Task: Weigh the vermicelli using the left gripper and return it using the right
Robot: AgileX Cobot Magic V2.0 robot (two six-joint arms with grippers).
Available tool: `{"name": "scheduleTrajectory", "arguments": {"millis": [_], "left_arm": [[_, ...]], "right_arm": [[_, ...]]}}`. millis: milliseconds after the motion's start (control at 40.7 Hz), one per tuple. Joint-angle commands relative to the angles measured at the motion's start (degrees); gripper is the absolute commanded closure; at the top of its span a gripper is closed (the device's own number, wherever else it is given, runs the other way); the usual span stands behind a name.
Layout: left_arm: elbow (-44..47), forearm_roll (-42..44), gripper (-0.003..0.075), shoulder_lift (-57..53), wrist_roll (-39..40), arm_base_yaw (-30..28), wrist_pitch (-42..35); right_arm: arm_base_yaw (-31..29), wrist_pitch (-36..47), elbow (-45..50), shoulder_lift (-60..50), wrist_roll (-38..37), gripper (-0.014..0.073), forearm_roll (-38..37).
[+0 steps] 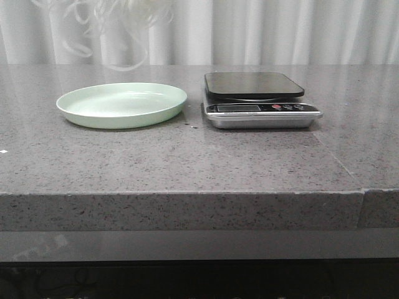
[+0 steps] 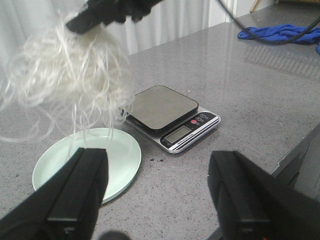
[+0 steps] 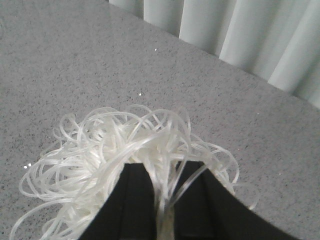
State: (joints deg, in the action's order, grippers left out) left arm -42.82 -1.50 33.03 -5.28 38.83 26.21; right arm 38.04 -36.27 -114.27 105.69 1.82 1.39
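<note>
Both pincers differed: the right pincer (image 3: 162,200) pinched the vermicelli (image 3: 125,155) aloft over the green plate (image 1: 121,104), seemingly to return it there, while the left pincer (image 2: 155,192) hung spread and empty, the bare scale (image 1: 255,99) right of the plate on the worktop (image 1: 187,162).

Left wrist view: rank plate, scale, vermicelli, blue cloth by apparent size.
1. Vermicelli, largest, though it hangs near the camera, so this is unsure.
2. Plate and scale look alike, so no ranking.
3. Blue cloth, smallest, but far off.
</note>
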Motion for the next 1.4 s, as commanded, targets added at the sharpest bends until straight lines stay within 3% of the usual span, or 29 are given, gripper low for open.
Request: {"name": "scheduleTrajectory", "arguments": {"millis": [0,270,344,467,565,1007,1204,1376], "left_arm": [[-1.5,-0.7,0.0229,0.1,0.1,0.4,-4.2],[-1.5,-0.7,0.0229,0.1,0.1,0.4,-4.2],[-1.5,-0.7,0.0229,0.1,0.1,0.4,-4.2],[-1.5,-0.7,0.0229,0.1,0.1,0.4,-4.2],[-1.5,-0.7,0.0229,0.1,0.1,0.4,-4.2],[-1.5,-0.7,0.0229,0.1,0.1,0.4,-4.2],[-1.5,-0.7,0.0229,0.1,0.1,0.4,-4.2],[-1.5,-0.7,0.0229,0.1,0.1,0.4,-4.2]], "right_arm": [[0.0,4.9,-2.1,-0.4,0.6,0.0431,-0.2],[0.0,0.8,-2.1,7.2,0.6,0.0419,-0.2],[0.0,-0.3,-2.1,8.3,0.6,0.0355,-0.2],[-0.1,-0.8,-2.1,8.6,0.6,0.0169,-0.3],[-0.1,-1.2,-2.2,7.4,0.6,0.0105,-0.4],[-0.2,-15.0,-1.4,-6.8,0.6,0.0104,-0.4],[-0.2,-12.0,7.9,-15.8,0.6,0.0104,-0.4],[-0.2,-6.2,21.8,-25.9,0.6,0.0104,-0.5]]}}
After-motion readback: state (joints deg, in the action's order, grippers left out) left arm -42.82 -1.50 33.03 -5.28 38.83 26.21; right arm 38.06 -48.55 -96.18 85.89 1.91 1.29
